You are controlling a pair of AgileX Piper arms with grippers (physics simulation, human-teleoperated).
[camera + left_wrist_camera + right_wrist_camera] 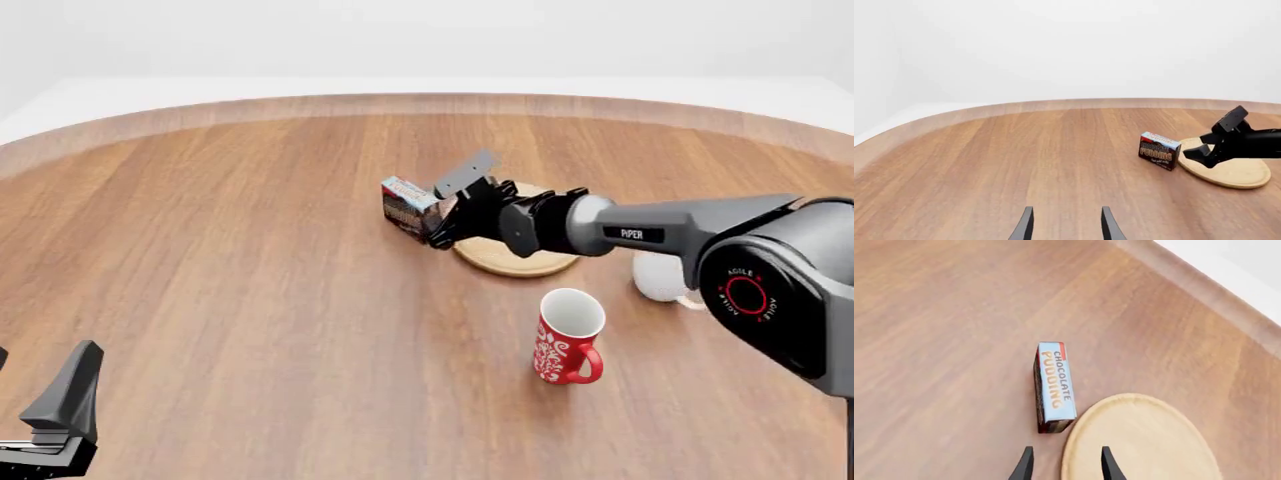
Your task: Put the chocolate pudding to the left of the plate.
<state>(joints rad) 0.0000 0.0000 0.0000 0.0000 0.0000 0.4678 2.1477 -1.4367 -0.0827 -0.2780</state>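
Chocolate pudding [408, 207]: I see it standing on edge on the table [240, 260], just left of the plate's rim, touching it or nearly so; I cannot tell which.
Plate [514, 258]: it lies flat near the table's middle, partly covered by my right arm in the front view.
Right gripper [447, 215]: I have it above the plate's left edge beside the box, fingers apart, holding nothing.
Left gripper [1066, 226]: it sits low at the near left, well apart from everything, fingers spread and empty.
Red mug [566, 337]: upright, nearer than the plate.
White mug [658, 277]: right of the plate, mostly behind my right arm.
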